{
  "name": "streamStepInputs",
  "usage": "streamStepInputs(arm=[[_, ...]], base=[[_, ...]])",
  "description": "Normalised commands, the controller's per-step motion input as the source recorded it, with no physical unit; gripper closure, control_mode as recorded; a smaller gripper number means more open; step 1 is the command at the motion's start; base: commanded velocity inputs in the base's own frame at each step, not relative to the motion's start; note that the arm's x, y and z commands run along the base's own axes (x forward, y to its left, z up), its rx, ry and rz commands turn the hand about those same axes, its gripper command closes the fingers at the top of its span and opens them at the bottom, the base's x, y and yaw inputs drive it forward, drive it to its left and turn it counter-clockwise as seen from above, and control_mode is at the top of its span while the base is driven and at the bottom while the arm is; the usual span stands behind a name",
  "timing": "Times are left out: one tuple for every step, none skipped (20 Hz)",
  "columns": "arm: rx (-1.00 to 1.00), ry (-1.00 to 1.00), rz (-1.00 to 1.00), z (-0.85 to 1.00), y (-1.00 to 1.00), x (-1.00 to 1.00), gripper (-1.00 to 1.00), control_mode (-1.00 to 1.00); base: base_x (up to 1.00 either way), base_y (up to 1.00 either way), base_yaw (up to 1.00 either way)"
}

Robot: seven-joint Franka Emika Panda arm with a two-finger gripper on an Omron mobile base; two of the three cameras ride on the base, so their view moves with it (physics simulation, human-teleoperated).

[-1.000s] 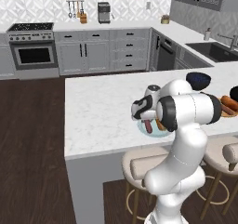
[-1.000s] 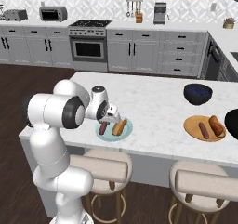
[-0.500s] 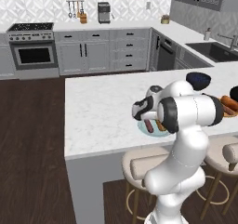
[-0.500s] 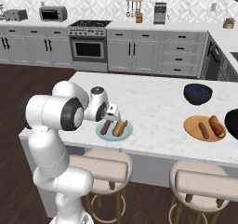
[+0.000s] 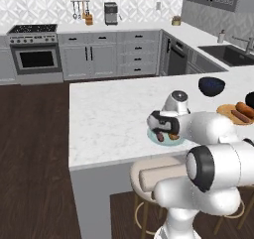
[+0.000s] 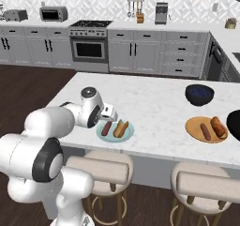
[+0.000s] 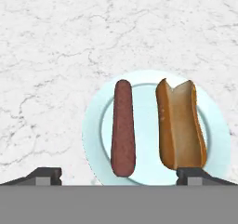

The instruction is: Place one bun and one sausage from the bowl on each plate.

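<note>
A pale blue-green plate (image 7: pixel 93 125) lies on the marble island with a dark red sausage (image 7: pixel 123 128) and a split bun (image 7: pixel 181 125) side by side on it. My gripper (image 7: pixel 120 175) hovers just above this plate, open, with nothing between its fingers. From the right base the same plate (image 6: pixel 127 137) shows with the gripper (image 6: pixel 111 119) over its far-left rim. The orange-brown plate (image 6: pixel 192 126) holds a sausage (image 6: pixel 205 131) and a bun (image 6: pixel 218 126). The black bowl (image 6: pixel 234 125) is cut by the right edge, its contents hidden.
A smaller, deep dark blue bowl (image 6: pixel 199 94) stands behind the orange plate. Two stools (image 6: pixel 98 169) sit under the island's near edge. Bare marble stretches left and behind the pale plate. Cabinets and a stove line the far wall.
The jaws have gone from shut to wide open. The sausage now lies free on the pale plate beside the bun. The arm has clearly shifted.
</note>
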Motion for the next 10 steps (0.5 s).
streamStepInputs(arm=[[0.0,0.01,0.0,1.0,0.0,-0.52,-1.0,-1.0],[0.0,0.03,0.0,1.0,0.0,-0.46,-1.0,-1.0],[0.0,0.05,0.0,1.0,0.0,-0.44,-1.0,-1.0],[0.0,0.05,0.0,1.0,0.0,-0.49,-1.0,-1.0],[0.0,0.05,0.0,1.0,0.0,-0.45,-1.0,-1.0],[0.0,0.07,0.0,1.0,0.0,-0.48,-1.0,-1.0],[0.0,0.03,0.0,1.0,0.0,-0.78,-1.0,-1.0],[0.0,0.0,0.0,0.94,0.0,-1.0,-1.0,-1.0],[0.0,0.0,0.0,0.78,0.0,-1.0,-1.0,-1.0],[0.0,0.0,0.0,0.58,0.0,-1.0,-1.0,-1.0]], base=[[0.0,0.0,0.0],[0.0,0.0,0.0],[0.0,0.0,0.0],[0.0,0.0,0.0],[0.0,0.0,0.0],[0.0,0.0,0.0],[0.0,0.0,0.0],[0.0,0.0,0.0],[0.0,0.0,0.0],[0.0,0.0,0.0]])
